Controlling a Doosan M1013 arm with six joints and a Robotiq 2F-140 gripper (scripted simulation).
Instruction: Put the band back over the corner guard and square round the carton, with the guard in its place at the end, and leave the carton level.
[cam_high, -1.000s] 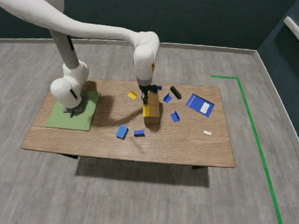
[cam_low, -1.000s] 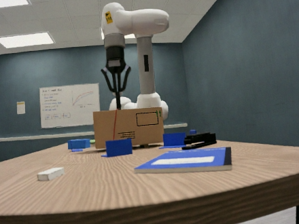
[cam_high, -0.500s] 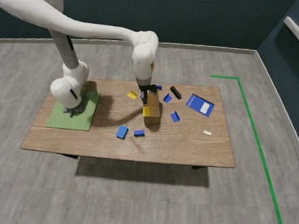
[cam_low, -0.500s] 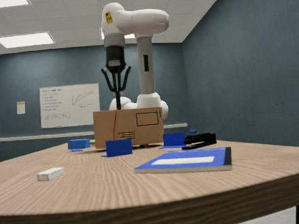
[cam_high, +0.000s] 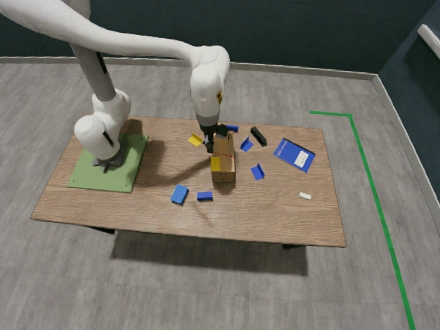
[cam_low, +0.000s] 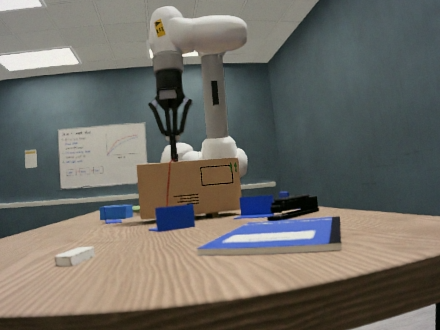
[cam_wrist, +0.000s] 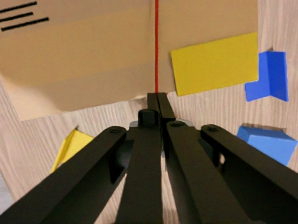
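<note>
The brown carton (cam_high: 223, 159) stands on the table, also in the exterior view (cam_low: 188, 187) and the wrist view (cam_wrist: 100, 50). A thin red band (cam_wrist: 156, 45) runs round it (cam_low: 168, 182). A yellow corner guard (cam_wrist: 215, 62) (cam_high: 215, 163) sits on the carton's near left edge, beside the band and not under it. My gripper (cam_wrist: 156, 106) (cam_low: 173, 152) points down at the carton's top edge, shut on the band where the red line meets the fingertips. The fingers hide the band past that point.
A loose yellow piece (cam_high: 195, 139) lies left of the carton. Several blue guards (cam_high: 179, 194) (cam_high: 204, 196) (cam_high: 257, 171) (cam_high: 246, 144) lie around it. A black bar (cam_high: 258, 135), a blue notebook (cam_high: 294, 154) and a white eraser (cam_high: 305, 195) lie to the right. The arm's base stands on a green mat (cam_high: 108, 162).
</note>
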